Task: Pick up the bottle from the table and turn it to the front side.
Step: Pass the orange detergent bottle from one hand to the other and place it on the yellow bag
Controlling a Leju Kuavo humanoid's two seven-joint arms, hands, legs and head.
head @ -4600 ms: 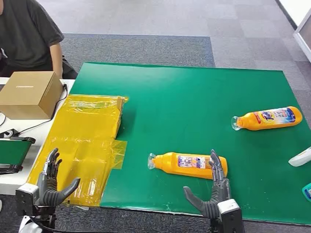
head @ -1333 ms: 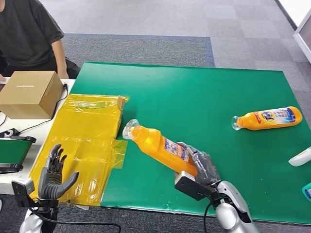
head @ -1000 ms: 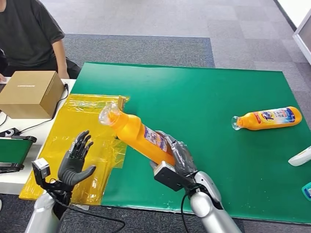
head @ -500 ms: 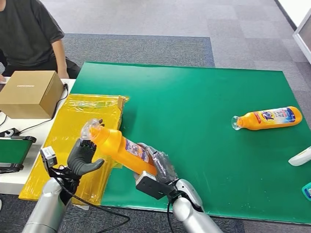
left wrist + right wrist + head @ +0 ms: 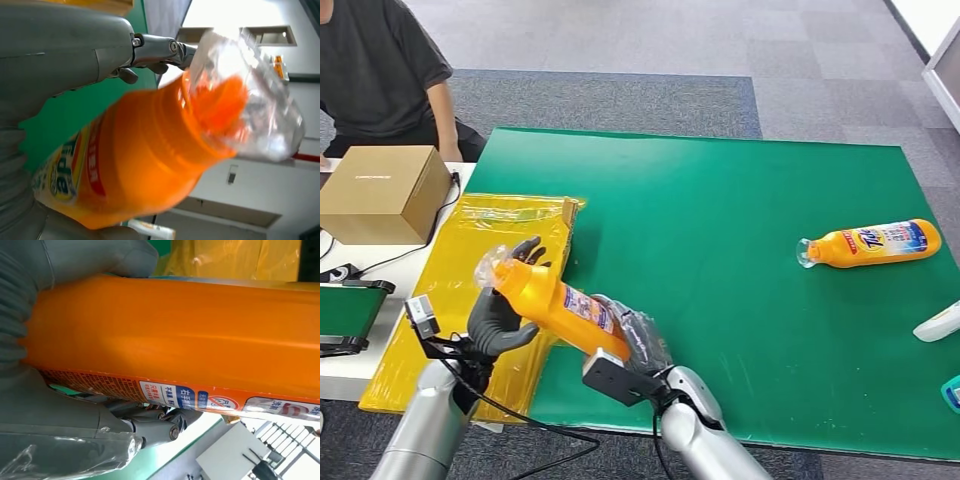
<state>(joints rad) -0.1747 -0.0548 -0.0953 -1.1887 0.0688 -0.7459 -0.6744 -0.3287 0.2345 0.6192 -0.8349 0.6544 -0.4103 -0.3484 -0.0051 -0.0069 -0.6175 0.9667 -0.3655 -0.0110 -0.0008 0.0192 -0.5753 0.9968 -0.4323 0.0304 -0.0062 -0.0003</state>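
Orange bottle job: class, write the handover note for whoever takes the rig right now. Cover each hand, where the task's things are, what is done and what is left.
Right hand: grips the base end of the orange bottle, held off the green mat, cap end tilted up toward the left.
Left hand: at the bottle's neck, fingers open behind the clear cap; not gripping yet.
Second bottle: lying on the mat, far right.
Done: bottle picked up and brought across to the left hand.
Left: turn it so the front label faces forward.
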